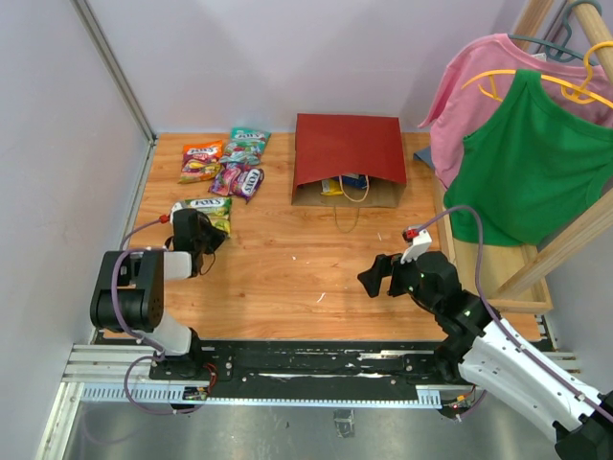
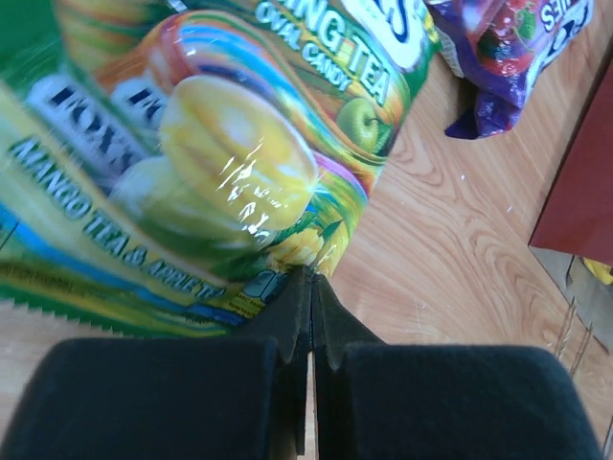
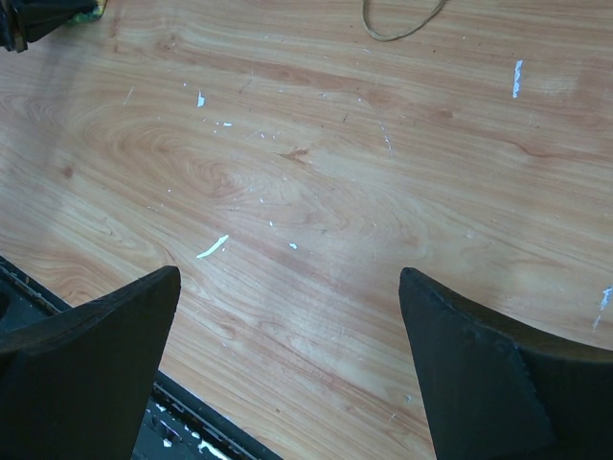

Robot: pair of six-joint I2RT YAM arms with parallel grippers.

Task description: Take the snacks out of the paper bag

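The wooden surface (image 1: 287, 278) spreads out ahead of me. At its right edge a pink shirt (image 1: 469, 86) and a green shirt (image 1: 536, 163) hang from a wooden rack (image 1: 565, 251).

The paper bag (image 1: 350, 149) lies flat at the far middle, dark red side up. Its mouth is turned toward me, so a strip of the brown inside shows. 1 thin handle (image 1: 347, 218) loops out onto the wood. In that mouth sit 2 snacks: a yellow wrapper (image 1: 331, 187) and, just beside it on the right, a blue pack (image 1: 354, 180).

Left of the bag, 4 packets lie out on the surface. The teal packet (image 1: 246, 144) is farthest from me, with the orange packet (image 1: 202, 161) to its left. The purple packet (image 1: 238, 179) is just nearer than both. The green packet (image 1: 206, 206) is nearest me, apart from those 3.

My left claw (image 2: 309, 278) is down at the green packet's near edge, fingers pressed together. From the wrist their tips reach just over that edge, and as far as I can make out they have the film nipped between them. My right claw (image 3: 287, 278) hangs over bare wood, nearer than the bag and to its right. Its fingers are spread wide apart, with only wood showing between them.
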